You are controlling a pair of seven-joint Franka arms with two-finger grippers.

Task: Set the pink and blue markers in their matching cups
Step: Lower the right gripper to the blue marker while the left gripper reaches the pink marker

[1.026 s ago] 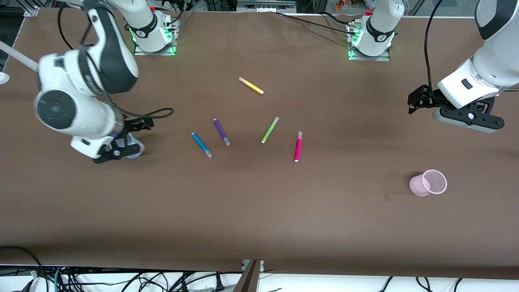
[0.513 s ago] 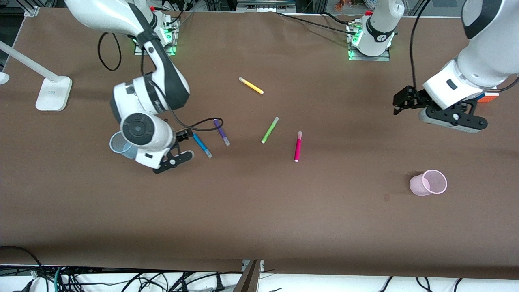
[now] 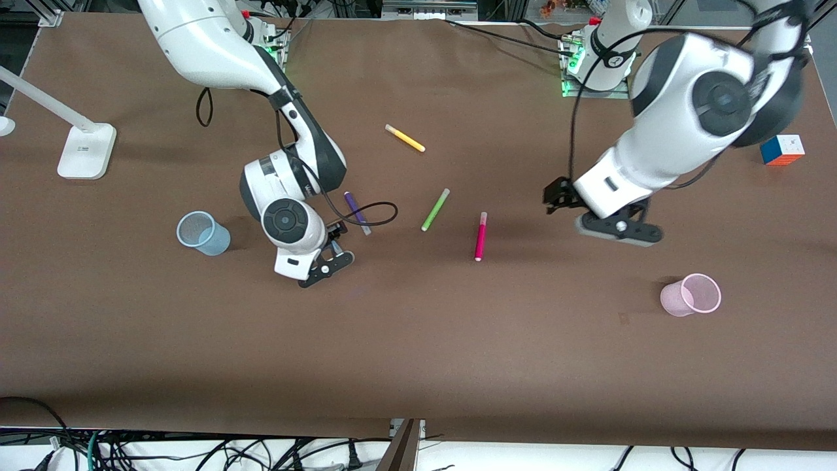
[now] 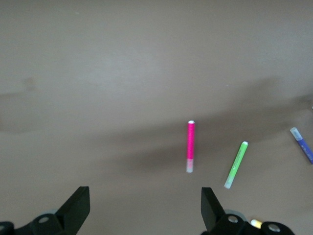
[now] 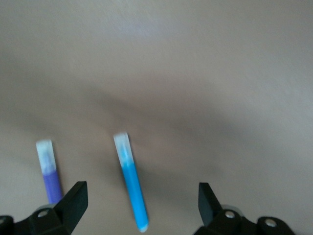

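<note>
The pink marker lies flat mid-table and also shows in the left wrist view. My left gripper hangs open and empty over bare table, off toward the left arm's end from it. The blue marker is hidden under the right arm in the front view. In the right wrist view it lies between the spread fingers of my right gripper, which is open just above it. The pale blue cup stands toward the right arm's end. The pale pink cup stands toward the left arm's end.
A dark purple marker lies close beside the right gripper and shows in the right wrist view. A lime-green marker lies beside the pink one. A yellow marker, a colour cube and a white lamp base lie farther off.
The right gripper swung from the blue cup to over the blue marker. The left gripper moved from the table's end toward the pink marker. No marker or cup moved.
</note>
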